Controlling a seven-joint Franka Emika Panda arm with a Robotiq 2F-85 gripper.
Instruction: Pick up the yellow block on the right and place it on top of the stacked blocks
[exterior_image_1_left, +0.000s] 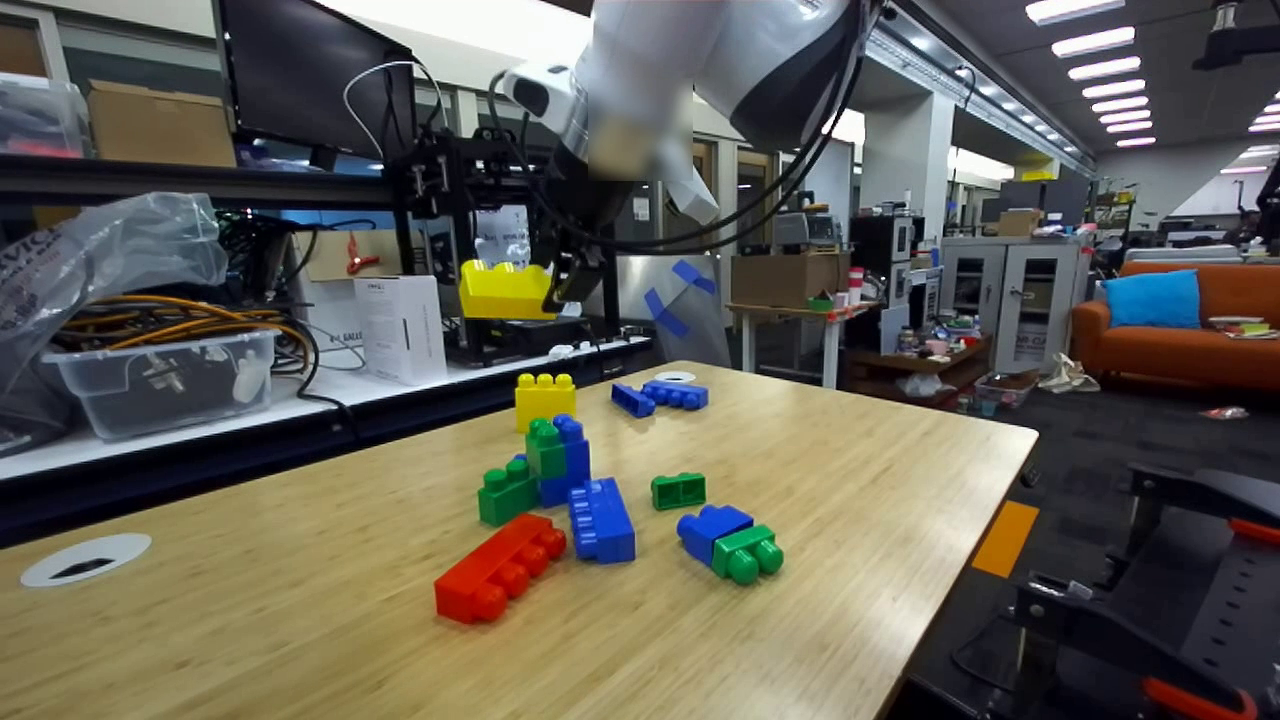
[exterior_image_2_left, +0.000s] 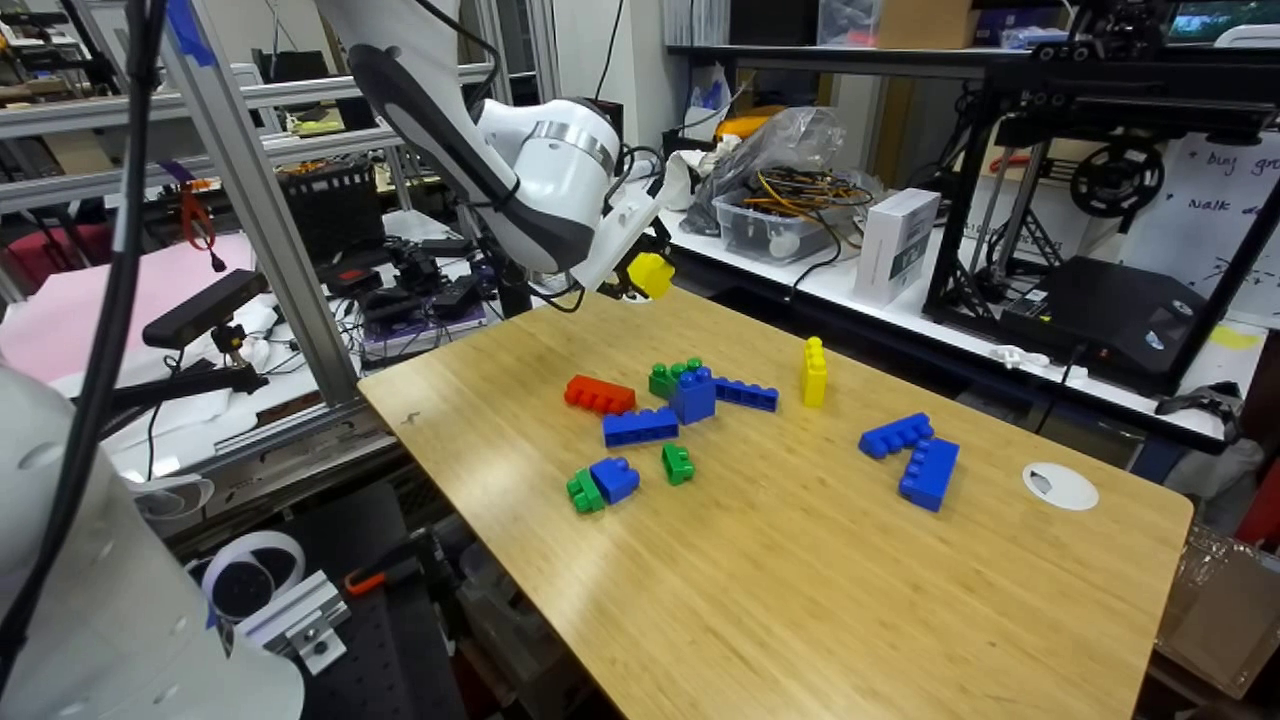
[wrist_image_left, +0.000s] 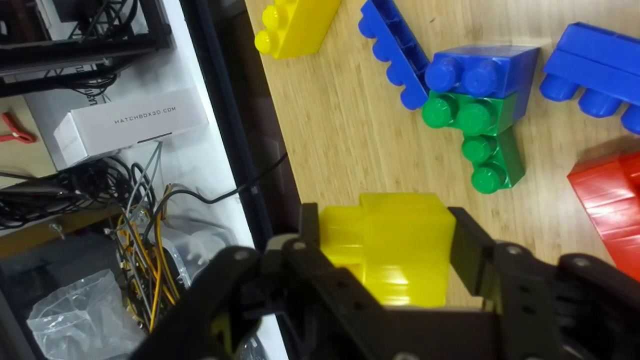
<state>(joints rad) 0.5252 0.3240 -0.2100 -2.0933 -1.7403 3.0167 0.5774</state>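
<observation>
The yellow block (wrist_image_left: 400, 250) is held in the air by my gripper (wrist_image_left: 385, 230), one pad on its stud side and the other on its opposite flat side. In an exterior view this yellow block (exterior_image_1_left: 503, 290) hangs well above the table with its studs upward. The stacked blocks (exterior_image_1_left: 565, 462), a blue and green cluster with a raised green brick beside an upright blue one, stand lower on the table, apart from my gripper. In the wrist view the stacked blocks (wrist_image_left: 500, 75) lie beyond the held block. A second yellow brick (exterior_image_2_left: 814, 372) stands upright on the table.
Around the cluster lie a red brick (exterior_image_1_left: 497, 570), a blue brick (exterior_image_1_left: 602, 522), a small green brick (exterior_image_1_left: 678, 491) and a low blue-and-green pair (exterior_image_2_left: 602, 482). Two blue bricks (exterior_image_2_left: 915, 462) rest farther off. A white shelf with a box (exterior_image_2_left: 897, 247) borders the table.
</observation>
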